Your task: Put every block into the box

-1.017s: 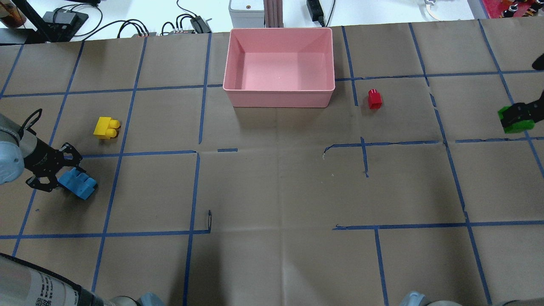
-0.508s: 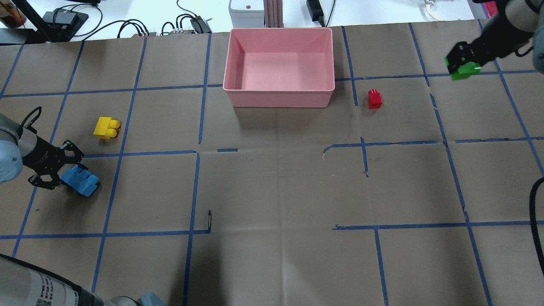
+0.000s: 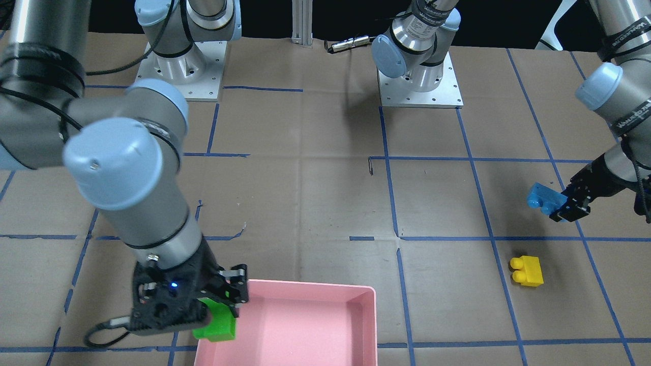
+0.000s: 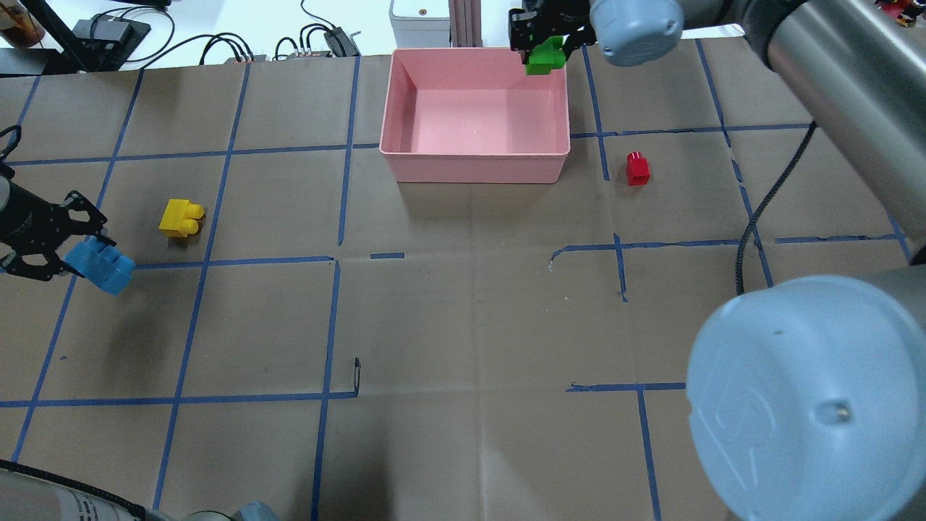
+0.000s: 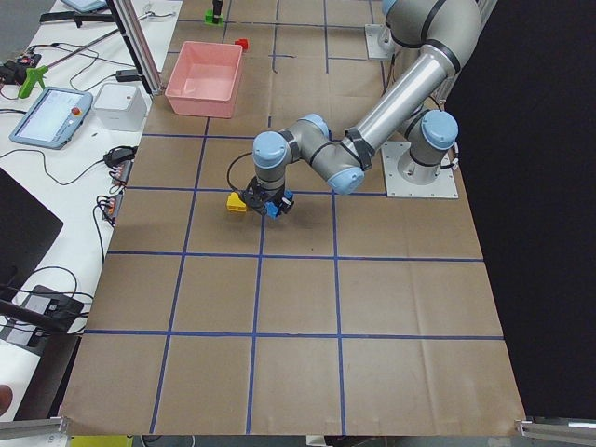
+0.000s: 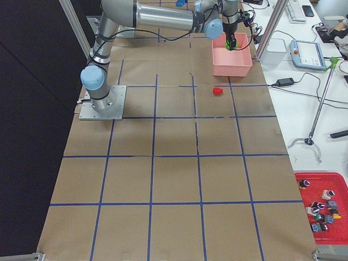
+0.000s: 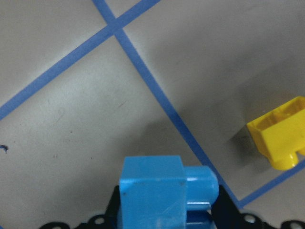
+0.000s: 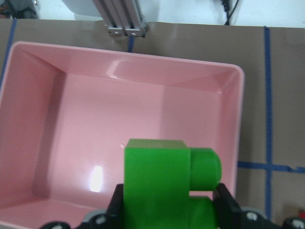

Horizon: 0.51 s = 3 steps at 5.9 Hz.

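Observation:
My right gripper (image 4: 541, 45) is shut on the green two-stud brick (image 4: 544, 57) and holds it above the far right corner of the pink box (image 4: 474, 168). The right wrist view shows the green brick (image 8: 164, 186) over the box's empty floor (image 8: 128, 124). My left gripper (image 4: 72, 253) is shut on the light-blue brick (image 4: 100, 265) and holds it above the table at the left edge. The yellow brick (image 4: 181, 217) lies on the table just beyond it. It also shows in the left wrist view (image 7: 281, 138). The red brick (image 4: 637, 168) stands right of the box.
An aluminium post (image 4: 463, 18) and a white device (image 4: 418, 18) stand just behind the box, with cables along the table's far edge. My right arm's large elbow (image 4: 803, 398) covers the near right of the overhead view. Blue tape lines grid the brown table.
My right arm swung the green brick from the table's right edge to over the box's far right corner. My left gripper raised the blue brick and shifted it left.

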Each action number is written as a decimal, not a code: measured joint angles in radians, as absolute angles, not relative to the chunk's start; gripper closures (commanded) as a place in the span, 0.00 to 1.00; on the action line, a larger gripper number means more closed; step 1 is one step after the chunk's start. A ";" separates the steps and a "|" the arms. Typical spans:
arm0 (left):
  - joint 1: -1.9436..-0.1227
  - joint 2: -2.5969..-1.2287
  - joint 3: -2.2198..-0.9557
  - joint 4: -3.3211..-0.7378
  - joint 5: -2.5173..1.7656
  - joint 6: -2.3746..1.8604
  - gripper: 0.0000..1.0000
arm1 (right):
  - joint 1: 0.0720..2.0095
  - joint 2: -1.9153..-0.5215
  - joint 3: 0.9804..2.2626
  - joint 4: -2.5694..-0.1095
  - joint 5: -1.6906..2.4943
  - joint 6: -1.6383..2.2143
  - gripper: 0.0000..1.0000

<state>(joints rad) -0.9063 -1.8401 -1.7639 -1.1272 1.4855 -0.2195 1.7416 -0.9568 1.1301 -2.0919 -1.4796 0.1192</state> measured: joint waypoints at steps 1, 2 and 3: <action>-0.945 -1.832 -1.643 -1.243 1.480 -0.147 0.83 | 1.786 -0.899 1.079 -2.142 -1.477 0.208 0.02; -0.999 -1.831 -1.517 -1.378 1.478 -0.090 0.84 | 1.805 -0.873 1.051 -2.189 -1.479 0.237 0.00; -1.061 -1.832 -1.414 -1.501 1.476 -0.062 0.84 | 1.807 -0.865 1.039 -2.232 -1.484 0.222 0.00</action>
<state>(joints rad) -1.0607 -1.8325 -1.4137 -1.5009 1.4763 -0.0621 1.8071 -0.8649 1.0392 -2.2322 -1.4840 0.2219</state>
